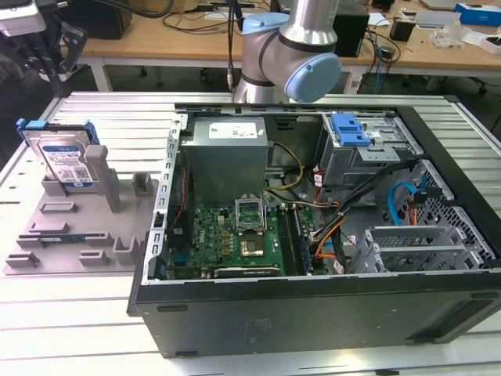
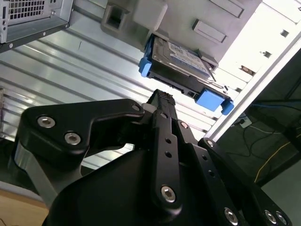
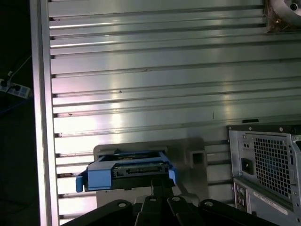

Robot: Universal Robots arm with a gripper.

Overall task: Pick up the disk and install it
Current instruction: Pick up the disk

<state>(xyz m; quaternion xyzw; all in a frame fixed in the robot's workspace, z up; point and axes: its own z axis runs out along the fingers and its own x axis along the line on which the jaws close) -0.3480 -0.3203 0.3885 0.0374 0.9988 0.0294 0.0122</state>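
1. Standing on edge in a slot of the grey holder [image 1: 86,227], the disk [image 1: 66,160] shows its blue-and-white label face in the exterior view, with blue carrier rails framing it.
2. The holder lies flat on the ribbed aluminium table [image 1: 78,329], just beside the open computer case [image 1: 313,313] and on the exterior view's left of it.
3. The gripper [image 2: 162,96] points its black fingers toward the disk in both wrist views. The jaws are clenched tip to tip with nothing between them (no gap shows from either wrist camera).
4. The disk is the thing nearest the gripper. In the second wrist view the fingertips sit close under the disk's edge, between its two blue rail ends, but I cannot tell whether they touch it. The disk rests in its slot, not lifted.
5. The computer case lies on its side with the cover off. A green motherboard [image 1: 235,235] sits in the middle of it, and a grey power supply [image 1: 227,153] sits beyond that.
6. The grey metal drive cage [image 1: 376,160] occupies the far part of the case toward the exterior view's right. A small blue latch [image 1: 350,129] is fixed on top of it, well apart from the disk.
7. The robot arm [image 1: 301,55], grey with a pale blue joint cap, rises behind the case.
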